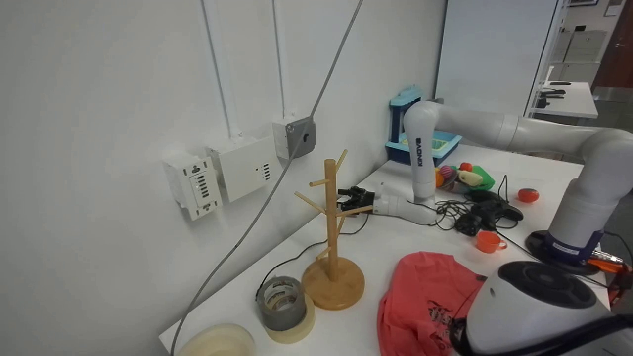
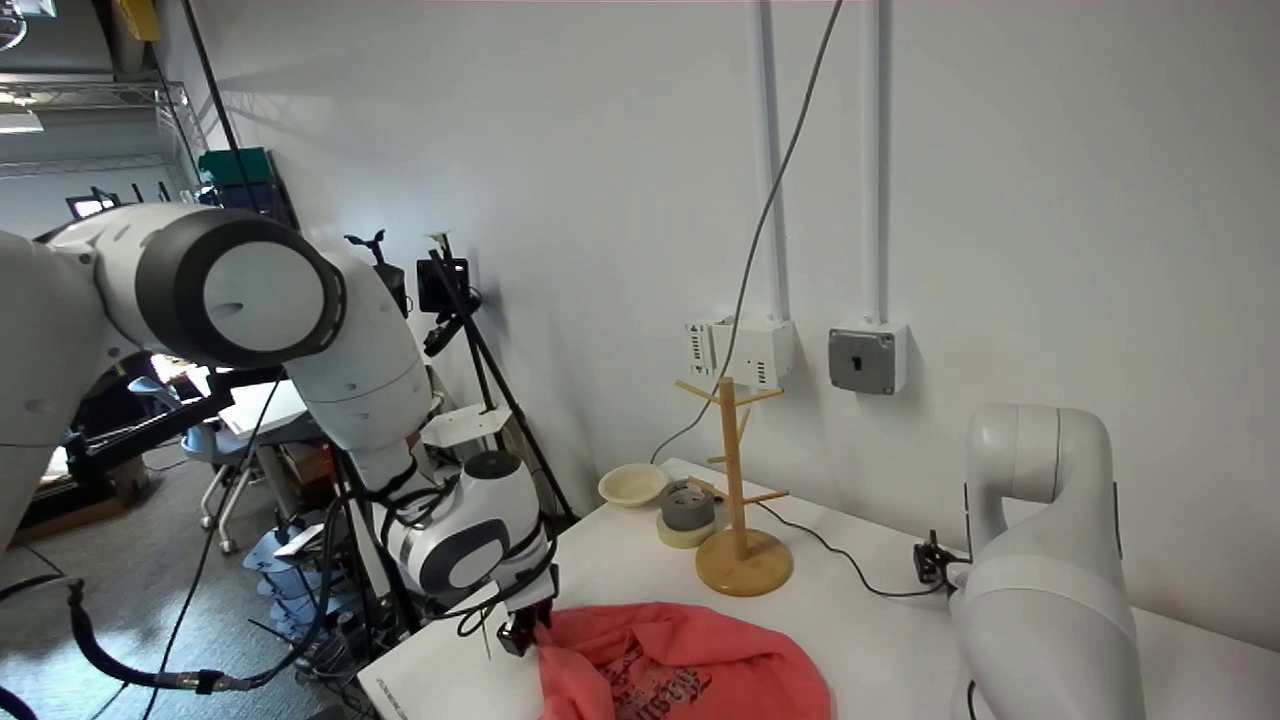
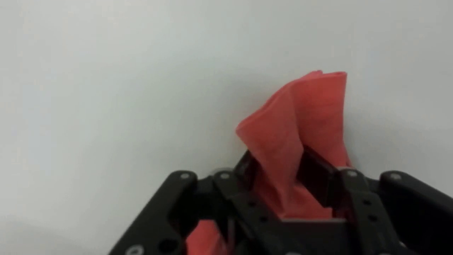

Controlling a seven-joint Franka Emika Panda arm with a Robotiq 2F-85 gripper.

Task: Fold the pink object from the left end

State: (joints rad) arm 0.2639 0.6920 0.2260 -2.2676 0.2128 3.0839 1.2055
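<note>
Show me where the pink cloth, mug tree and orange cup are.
Pink cloth (image 2: 692,655): in an exterior view, on its printed front.
Mug tree (image 1: 332,240): in an exterior view, on its post.
Orange cup (image 1: 488,244): in an exterior view, on its body.

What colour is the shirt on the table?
Coral-red, with dark lettering; the shirt shows best in an exterior view.

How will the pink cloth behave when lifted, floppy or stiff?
Probably floppy: the pink cloth lies in soft wrinkles in both exterior views, so expect drooping. It is likely light for its size, judging by the thin edges in the wrist view. The part bunched within the gripper creases readily, so lifting may gather more folds.
</note>
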